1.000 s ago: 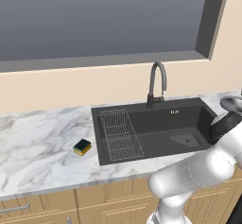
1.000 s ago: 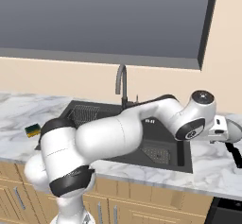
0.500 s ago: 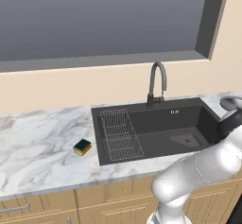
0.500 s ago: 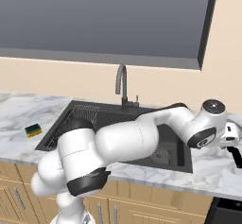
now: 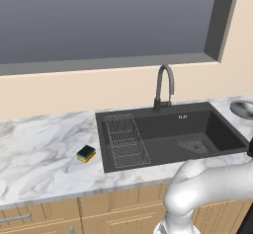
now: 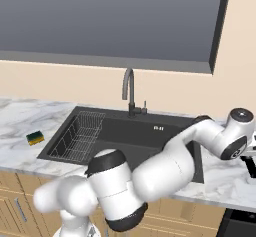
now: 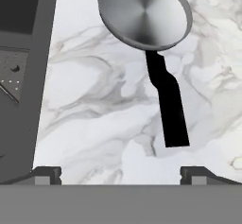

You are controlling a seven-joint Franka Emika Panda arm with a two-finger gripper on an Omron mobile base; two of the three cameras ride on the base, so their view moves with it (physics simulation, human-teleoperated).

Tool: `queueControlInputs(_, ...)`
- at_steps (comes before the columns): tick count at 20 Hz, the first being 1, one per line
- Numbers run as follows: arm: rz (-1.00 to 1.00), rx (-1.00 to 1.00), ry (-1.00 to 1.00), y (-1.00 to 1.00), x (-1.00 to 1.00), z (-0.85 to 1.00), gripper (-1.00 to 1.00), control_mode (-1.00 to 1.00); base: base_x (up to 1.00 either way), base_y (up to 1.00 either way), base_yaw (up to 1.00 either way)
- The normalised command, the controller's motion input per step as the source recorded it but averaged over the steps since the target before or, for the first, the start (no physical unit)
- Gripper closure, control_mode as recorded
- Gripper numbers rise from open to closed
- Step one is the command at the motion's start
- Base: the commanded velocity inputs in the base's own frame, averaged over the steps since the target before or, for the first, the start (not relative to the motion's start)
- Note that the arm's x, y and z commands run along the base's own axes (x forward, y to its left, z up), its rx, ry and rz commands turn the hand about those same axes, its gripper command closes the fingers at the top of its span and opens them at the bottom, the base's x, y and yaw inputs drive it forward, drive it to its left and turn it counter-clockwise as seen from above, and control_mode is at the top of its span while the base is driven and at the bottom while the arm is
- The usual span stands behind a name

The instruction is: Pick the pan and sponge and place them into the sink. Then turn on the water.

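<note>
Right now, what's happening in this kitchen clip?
The robot arm has its open gripper hovering over the pan, which lies on the marble counter right of the sink. Nothing is held. The sponge sits on the counter left of the sink, and the faucet shows no water.

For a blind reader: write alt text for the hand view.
A round silver pan lies on the marble counter, its black handle pointing toward the open gripper hovering above. The dark sink edge runs along the left.
</note>
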Motion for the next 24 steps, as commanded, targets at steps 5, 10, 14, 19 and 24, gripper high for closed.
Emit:
queueControlInputs(5, 0.00, 0.00, 0.06, -0.26, 0.25, -0.32, -1.00, -1.00, 0.00, 0.00, 0.00)
queueControlInputs(10, 0.00, 0.00, 0.06, -0.21, 0.22, -0.32, -1.00, -1.00, 0.00, 0.00, 0.00)
queueControlInputs(14, 0.00, 0.00, 0.04, -0.26, 0.20, -0.27, -1.00, -1.00, 0.00, 0.00, 0.00)
queueControlInputs(19, 0.00, 0.00, 0.00, -0.31, 0.10, -0.34, -1.00, -1.00, 0.00, 0.00, 0.00)
queueControlInputs(24, 0.00, 0.00, 0.00, -0.29, 0.06, -0.43, -1.00, -1.00, 0.00, 0.00, 0.00)
